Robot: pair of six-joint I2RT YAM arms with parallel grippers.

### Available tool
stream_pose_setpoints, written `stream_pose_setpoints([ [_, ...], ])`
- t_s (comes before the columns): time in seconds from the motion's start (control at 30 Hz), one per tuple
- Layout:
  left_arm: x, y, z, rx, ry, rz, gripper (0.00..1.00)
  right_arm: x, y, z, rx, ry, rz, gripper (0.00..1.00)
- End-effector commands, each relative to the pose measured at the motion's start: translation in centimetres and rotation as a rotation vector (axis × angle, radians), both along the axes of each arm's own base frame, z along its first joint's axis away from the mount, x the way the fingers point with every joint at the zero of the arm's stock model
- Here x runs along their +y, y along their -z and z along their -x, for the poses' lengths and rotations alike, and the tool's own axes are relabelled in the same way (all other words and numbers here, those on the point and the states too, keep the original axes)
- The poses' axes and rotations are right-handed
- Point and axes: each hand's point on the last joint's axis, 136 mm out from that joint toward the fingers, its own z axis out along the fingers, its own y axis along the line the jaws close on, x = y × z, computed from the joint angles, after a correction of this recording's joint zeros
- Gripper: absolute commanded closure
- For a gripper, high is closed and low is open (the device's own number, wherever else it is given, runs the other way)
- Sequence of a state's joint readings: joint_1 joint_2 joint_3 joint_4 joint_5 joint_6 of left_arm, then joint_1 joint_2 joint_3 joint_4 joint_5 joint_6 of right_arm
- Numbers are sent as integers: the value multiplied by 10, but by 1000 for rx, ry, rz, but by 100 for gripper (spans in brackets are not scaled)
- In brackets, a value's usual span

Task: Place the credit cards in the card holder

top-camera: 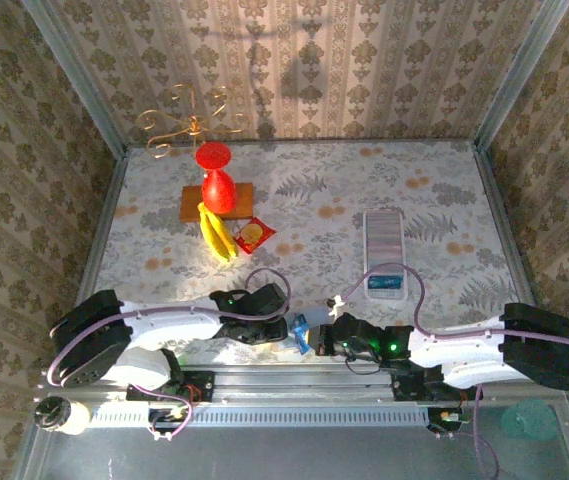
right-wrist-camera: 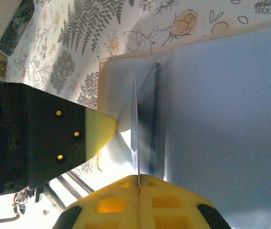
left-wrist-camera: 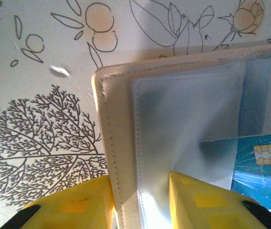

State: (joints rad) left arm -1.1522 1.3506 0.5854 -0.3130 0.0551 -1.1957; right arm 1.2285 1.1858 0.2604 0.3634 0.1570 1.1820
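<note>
The card holder [left-wrist-camera: 121, 119] is a beige folding wallet lying open, with a clear plastic sleeve [left-wrist-camera: 183, 124] inside. My left gripper [left-wrist-camera: 140, 183] is part open at its near edge, one yellow finger on the beige cover and one on the sleeve. A blue credit card [left-wrist-camera: 261, 164] with a gold chip sits at the sleeve's right side. My right gripper [right-wrist-camera: 139, 179] is shut on that card [right-wrist-camera: 135, 124], seen edge-on against the holder's sleeve [right-wrist-camera: 221, 119]. In the top view both grippers [top-camera: 282, 325] [top-camera: 316, 338] meet at the near edge with the blue card [top-camera: 299, 328] between them.
A whitish ribbed tray [top-camera: 384, 235] stands right of centre with another blue card [top-camera: 386, 283] at its near end. Farther left are a red vase [top-camera: 217, 185], bananas [top-camera: 216, 235] and a snack packet [top-camera: 254, 235]. A gold wire ornament [top-camera: 189, 125] stands at the back.
</note>
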Motion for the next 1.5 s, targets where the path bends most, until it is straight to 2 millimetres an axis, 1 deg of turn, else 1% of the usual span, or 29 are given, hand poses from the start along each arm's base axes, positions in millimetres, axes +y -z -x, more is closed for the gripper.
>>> stream_pose_setpoints([
  [0.0,12,17,23,88,18,-36,66,5,-8,-3,-42,-17,-4,100],
  [0.2,10,16,24,88,27,-33,66,-3,-5,-9,-56,-19,20,100],
  [0.33,9,14,23,87,34,-28,66,-2,-5,-10,-70,-48,52,100],
  [0.47,8,13,23,85,36,-26,66,-3,-6,-13,-73,-36,31,100],
  [0.6,7,14,23,89,36,-18,66,1,-8,-17,-81,-30,20,100],
  [0.8,5,13,24,91,40,-7,65,10,-7,-18,-85,-45,17,100],
  [0.87,5,13,24,94,41,-7,65,9,-4,-19,-85,-43,28,100],
  [1.0,6,13,25,97,40,-8,66,6,-2,-22,-102,-29,24,100],
  [1.2,7,13,26,98,42,-11,65,-8,0,-26,-127,9,47,100],
  [1.37,8,13,26,98,42,-12,65,-10,2,-26,-124,7,58,100],
  [1.47,8,13,26,99,43,-10,65,-10,1,-28,-125,29,32,100],
])
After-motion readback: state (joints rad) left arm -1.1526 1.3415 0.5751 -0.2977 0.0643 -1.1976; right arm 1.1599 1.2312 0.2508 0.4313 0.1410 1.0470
